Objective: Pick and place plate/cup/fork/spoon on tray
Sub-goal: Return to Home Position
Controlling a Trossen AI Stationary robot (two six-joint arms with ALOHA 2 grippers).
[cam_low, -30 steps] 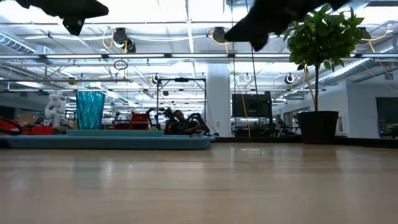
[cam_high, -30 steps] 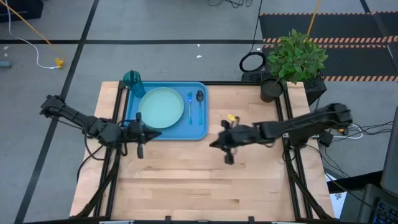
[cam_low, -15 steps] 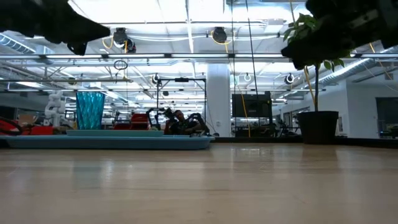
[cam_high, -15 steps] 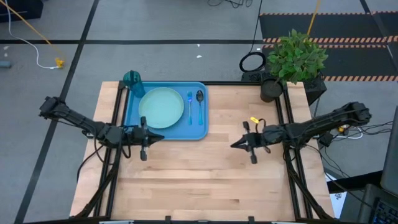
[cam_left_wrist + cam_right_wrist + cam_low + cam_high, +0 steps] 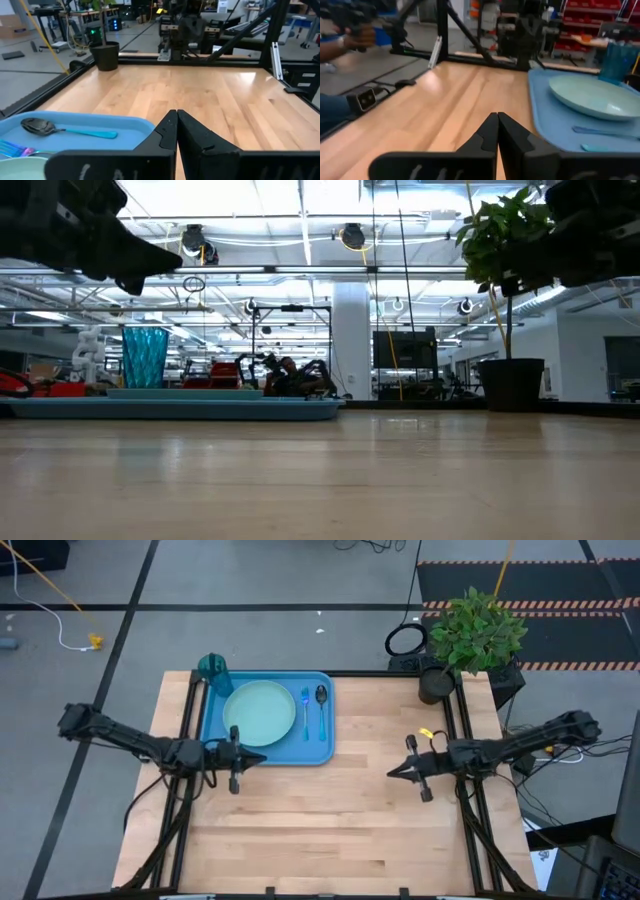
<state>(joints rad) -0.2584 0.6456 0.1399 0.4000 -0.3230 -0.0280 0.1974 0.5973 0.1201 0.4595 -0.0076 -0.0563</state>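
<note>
The right claw (image 5: 394, 773) is drawing farther from the tray (image 5: 316, 748); the left claw (image 5: 259, 757) is waiting at its near edge. Both are pressed together, empty. The plate (image 5: 258, 712), fork (image 5: 305, 710) and spoon (image 5: 321, 705) are lying inside it.

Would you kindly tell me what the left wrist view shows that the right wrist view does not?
Only the left wrist view shows the bowl of the spoon and the dark plant pot. Only the right wrist view shows the cup and a person. Both show the tray and the plate; the left hand and the right hand each appear shut in their own view.
</note>
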